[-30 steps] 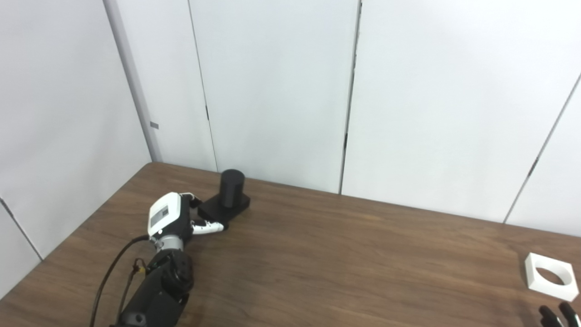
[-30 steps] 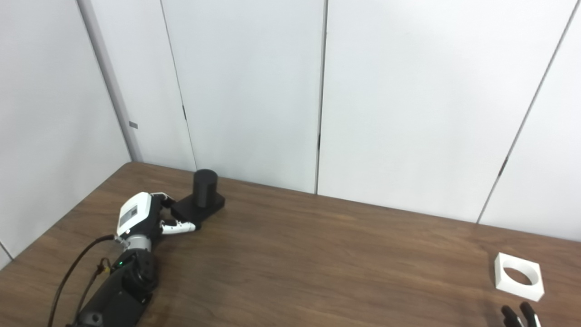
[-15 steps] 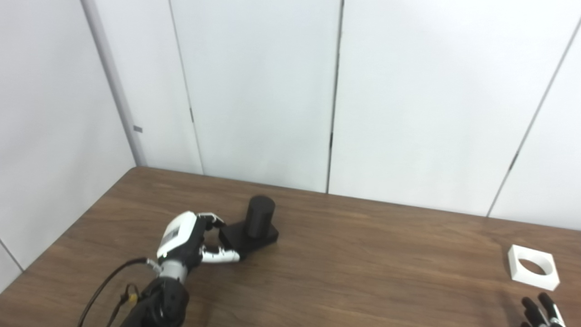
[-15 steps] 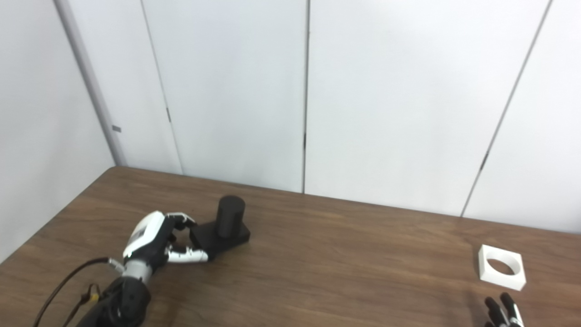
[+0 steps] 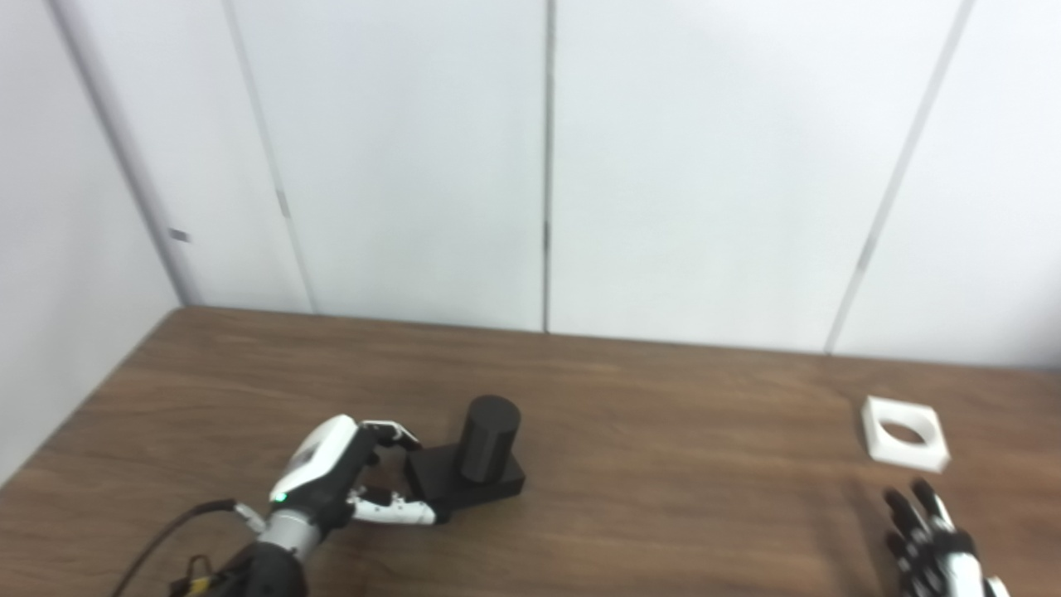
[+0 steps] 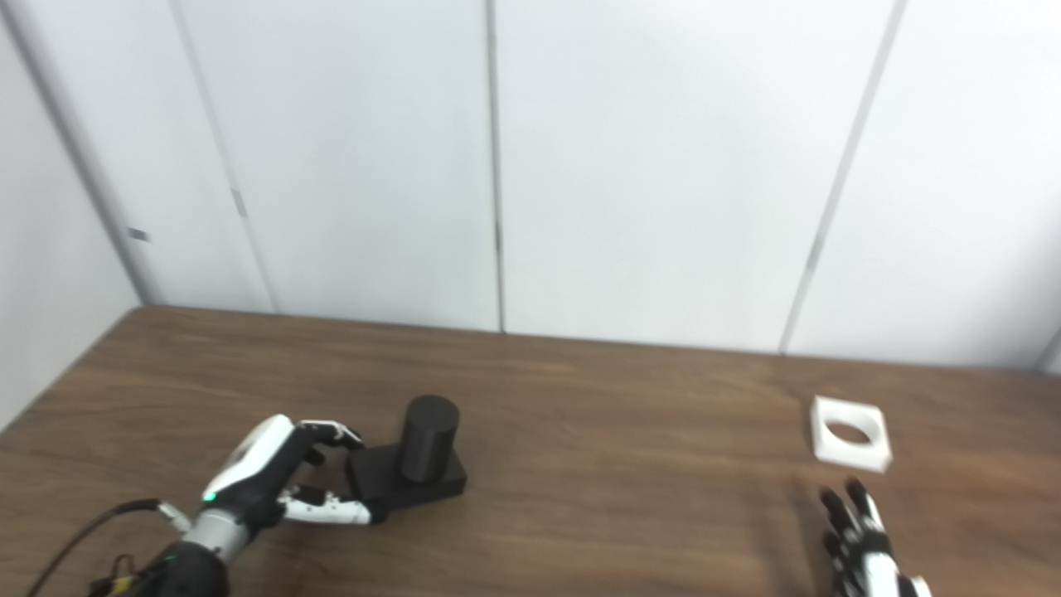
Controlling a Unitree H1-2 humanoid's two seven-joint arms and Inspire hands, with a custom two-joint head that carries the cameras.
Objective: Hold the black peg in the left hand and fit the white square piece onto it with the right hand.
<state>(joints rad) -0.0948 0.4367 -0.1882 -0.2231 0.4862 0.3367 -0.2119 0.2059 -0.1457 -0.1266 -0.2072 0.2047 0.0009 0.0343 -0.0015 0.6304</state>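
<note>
Lower left of frame: left hand (image 5: 327, 468) at the square base of the black peg (image 5: 477, 452). Fingers (image 5: 394, 431) curl to the base's far-left corner, thumb runs along its front edge. Looks like a pinch on the base, but whether the grip is firm or only touching, cannot tell. Peg leans slightly to the right, base tilted.

Right side of frame: white square piece (image 5: 903, 421) lies flat on the bench, round hole facing up. Right hand (image 5: 932, 551) sits just below it at the lower right corner, fingers spread and empty, not touching the piece.

Step in hand, as judged: secure the peg, bring the right hand onto the piece.

Doing it well:
- Left hand should clamp the base, leaving the post clear all round.
- Keep the post vertical.
- Right hand should take the piece by its outer edges, hole unblocked.
- The piece is thin and flat on the bench; fingers may slide it rather than lift it.
</note>
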